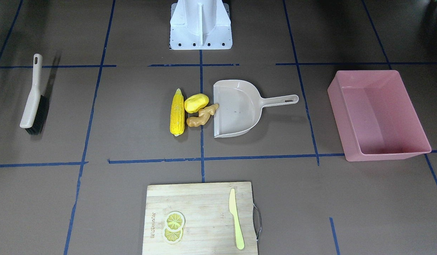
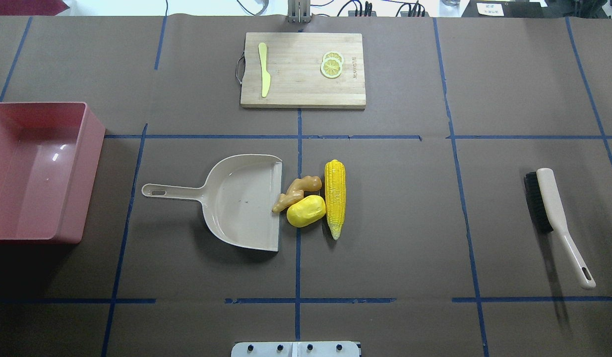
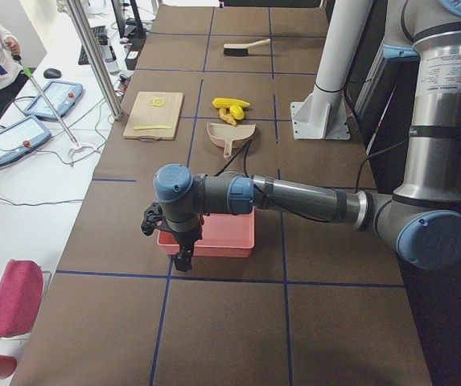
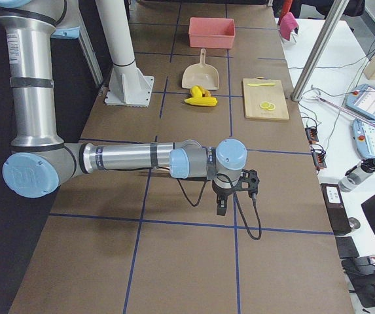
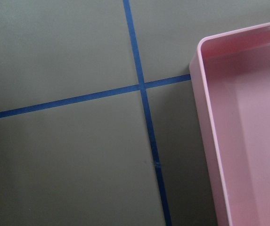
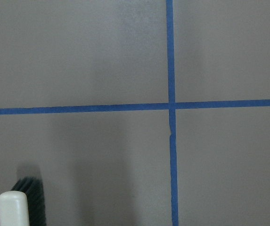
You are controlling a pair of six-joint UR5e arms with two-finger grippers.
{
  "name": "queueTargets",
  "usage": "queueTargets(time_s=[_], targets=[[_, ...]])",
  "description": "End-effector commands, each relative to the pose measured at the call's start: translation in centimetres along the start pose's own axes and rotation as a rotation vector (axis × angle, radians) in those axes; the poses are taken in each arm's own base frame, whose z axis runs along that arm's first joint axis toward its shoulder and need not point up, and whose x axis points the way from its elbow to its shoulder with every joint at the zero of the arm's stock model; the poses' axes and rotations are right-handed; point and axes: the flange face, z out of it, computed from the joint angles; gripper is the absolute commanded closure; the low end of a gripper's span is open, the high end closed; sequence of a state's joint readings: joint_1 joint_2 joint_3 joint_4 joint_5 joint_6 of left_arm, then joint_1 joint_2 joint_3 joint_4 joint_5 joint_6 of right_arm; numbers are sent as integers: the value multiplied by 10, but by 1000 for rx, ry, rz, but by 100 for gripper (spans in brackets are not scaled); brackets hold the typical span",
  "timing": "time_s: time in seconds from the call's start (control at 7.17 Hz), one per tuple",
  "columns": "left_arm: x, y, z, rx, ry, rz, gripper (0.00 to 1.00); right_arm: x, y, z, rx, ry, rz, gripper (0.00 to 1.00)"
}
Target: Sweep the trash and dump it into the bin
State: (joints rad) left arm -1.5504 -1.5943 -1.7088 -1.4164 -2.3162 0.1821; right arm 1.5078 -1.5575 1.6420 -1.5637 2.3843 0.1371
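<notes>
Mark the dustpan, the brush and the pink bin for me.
dustpan (image 2: 231, 193), overhead view, bare pan floor
brush (image 2: 551, 198), overhead view, beige back of head
pink bin (image 2: 33, 183), overhead view, bare inner floor

bin (image 2: 38, 178) cropped left, brush (image 6: 13, 208) mostly cropped

The overhead camera looks forward and down on the table (image 2: 410, 223) from behind the robot's base (image 2: 296, 349). The front-facing one looks back at it, steeply down. Both share the dustpan (image 2: 236, 198) and cutting board (image 2: 301, 74), mirrored. Side cameras look along the table from its ends. Wrist cameras hang close above it: the left at the bin (image 5: 248, 141) corner, the right at the brush (image 6: 13, 207) end.
</notes>
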Motion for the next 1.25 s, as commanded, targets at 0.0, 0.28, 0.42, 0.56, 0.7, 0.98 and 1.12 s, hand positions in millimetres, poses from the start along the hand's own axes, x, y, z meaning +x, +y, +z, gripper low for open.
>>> queueTargets(time_s=[0.0,0.28,0.42,0.56,0.7,0.98,1.12], targets=[[12,3,-11,24,3,28,0,-1,4,3,36,-8,-44,0],[15,16,1,80,13,95,0,-5,13,8,65,-27,-88,0],[43,15,-4,108,97,143,0,-27,23,24,81,-38,-192,0],[89,1,19,64,148,225,0,-41,42,31,85,-39,-241,0],[164,-23,42,14,170,377,0,-53,56,25,87,-47,-208,0],[314,-58,48,0,225,549,0,-123,92,25,43,-81,-106,0],[389,-77,43,40,213,633,5,-155,130,34,16,-32,-123,0]])
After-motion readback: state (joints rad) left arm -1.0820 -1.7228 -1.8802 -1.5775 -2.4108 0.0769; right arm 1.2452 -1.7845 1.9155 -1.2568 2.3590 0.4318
